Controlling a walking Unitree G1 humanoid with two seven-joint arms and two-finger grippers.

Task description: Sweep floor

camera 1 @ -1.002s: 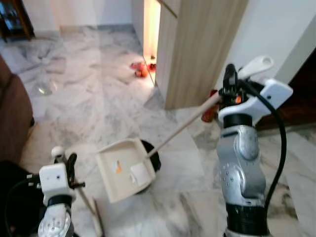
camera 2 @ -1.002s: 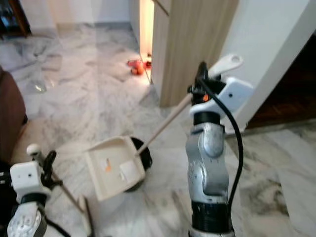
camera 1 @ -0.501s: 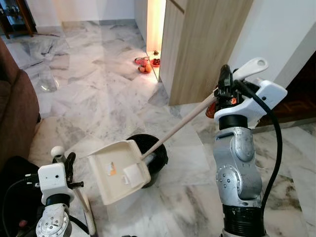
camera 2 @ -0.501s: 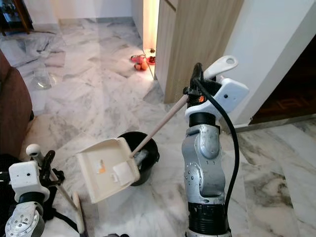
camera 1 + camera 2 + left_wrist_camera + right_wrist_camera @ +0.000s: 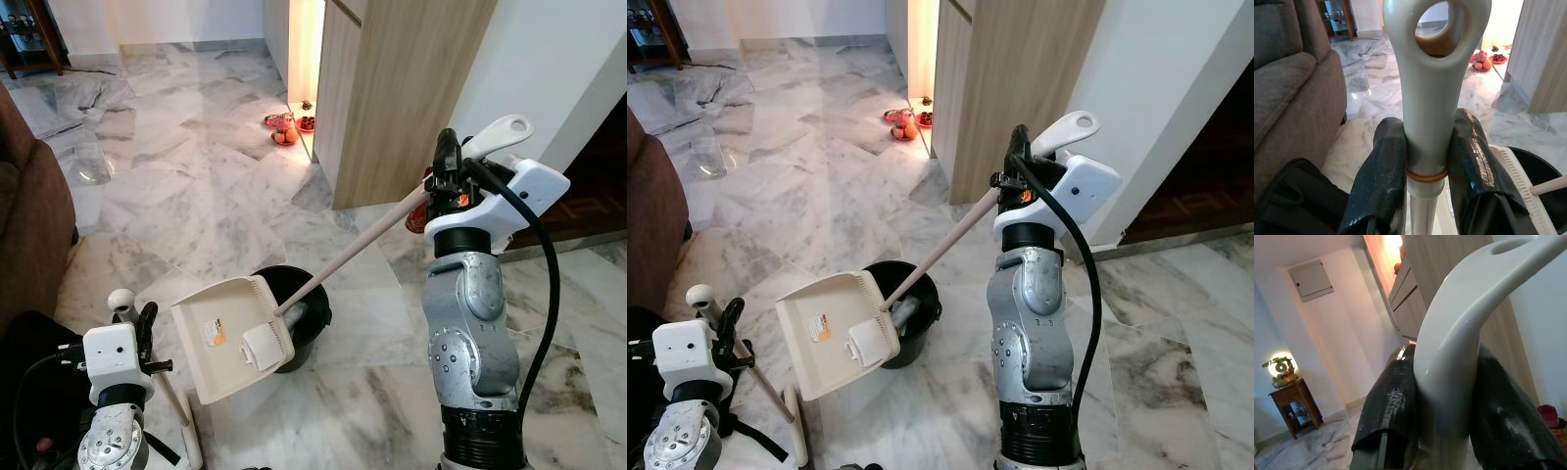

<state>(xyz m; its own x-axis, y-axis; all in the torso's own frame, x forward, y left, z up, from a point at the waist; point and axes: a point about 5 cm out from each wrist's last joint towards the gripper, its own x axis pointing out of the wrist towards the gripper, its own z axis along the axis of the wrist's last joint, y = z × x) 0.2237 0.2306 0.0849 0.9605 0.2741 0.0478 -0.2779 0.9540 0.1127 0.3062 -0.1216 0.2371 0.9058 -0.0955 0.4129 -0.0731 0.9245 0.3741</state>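
Marble floor (image 5: 196, 186) beside a wooden cabinet (image 5: 411, 88): we see the right gripper (image 5: 1442, 396) clamped on the dustpan (image 5: 230, 338) handle, the pan (holding paper scraps) tilted over a black bin (image 5: 312, 315), and the left gripper (image 5: 1430, 161) clamped on the broom handle (image 5: 1432, 88).

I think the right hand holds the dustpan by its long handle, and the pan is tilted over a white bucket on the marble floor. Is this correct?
Not quite: the bucket is black, not white, as the left eye view shows. The rest holds: the right hand grips the dustpan by its long handle, and the pan is tilted over the bucket on the marble floor.
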